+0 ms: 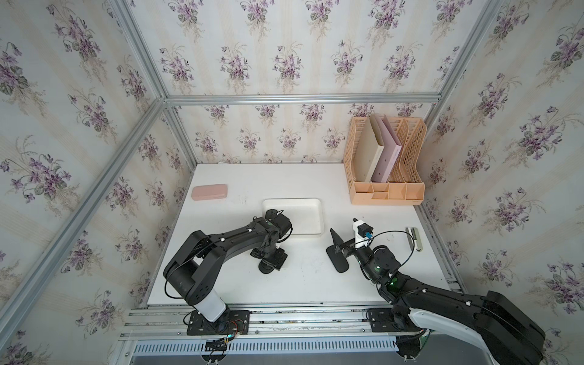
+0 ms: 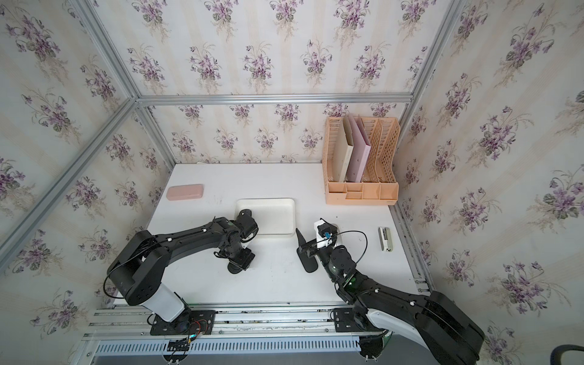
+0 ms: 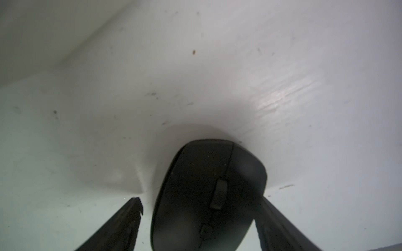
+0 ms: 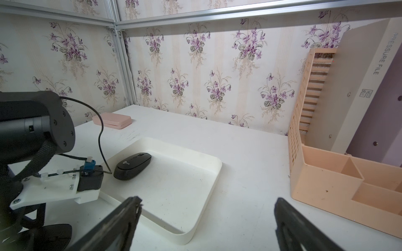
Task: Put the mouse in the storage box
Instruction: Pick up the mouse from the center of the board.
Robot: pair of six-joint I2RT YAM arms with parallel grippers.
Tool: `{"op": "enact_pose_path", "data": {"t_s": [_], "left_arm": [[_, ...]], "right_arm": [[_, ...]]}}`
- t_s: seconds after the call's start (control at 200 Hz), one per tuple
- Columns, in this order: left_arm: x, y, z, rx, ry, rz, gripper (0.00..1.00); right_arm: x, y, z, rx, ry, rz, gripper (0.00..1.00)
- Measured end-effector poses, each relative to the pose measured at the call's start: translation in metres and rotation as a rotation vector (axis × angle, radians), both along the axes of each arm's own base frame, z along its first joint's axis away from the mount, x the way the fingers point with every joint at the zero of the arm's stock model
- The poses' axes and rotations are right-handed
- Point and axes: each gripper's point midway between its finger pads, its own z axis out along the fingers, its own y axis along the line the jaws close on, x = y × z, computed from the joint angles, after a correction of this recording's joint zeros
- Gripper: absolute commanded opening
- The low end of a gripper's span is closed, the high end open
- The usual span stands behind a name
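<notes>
Right wrist view: black oval computer mouse (image 4: 132, 166) lying flat inside shallow white plastic storage box (image 4: 174, 191), close to the wall on the left arm's side.
Either side of the mouse, left gripper (image 3: 200, 202) released, gap at one finger; right gripper (image 4: 207, 201) spread wide, empty, near the box.
</notes>
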Motion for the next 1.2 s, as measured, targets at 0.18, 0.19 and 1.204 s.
{"op": "enact_pose_path", "data": {"t_s": [0.18, 0.19, 1.204], "left_arm": [[-0.003, -0.004, 0.003, -0.028, 0.008, 0.012, 0.65], [-0.004, -0.004, 0.003, -0.030, 0.008, 0.012, 0.64], [0.068, -0.032, 0.117, -0.146, -0.356, 0.146, 0.51]], "right_arm": [[0.000, 0.000, 0.000, -0.001, 0.001, 0.000, 0.99], [0.000, 0.000, 0.000, -0.001, 0.001, 0.000, 0.99], [0.003, 0.001, -0.006, -0.013, 0.018, -0.008, 0.99]]}}
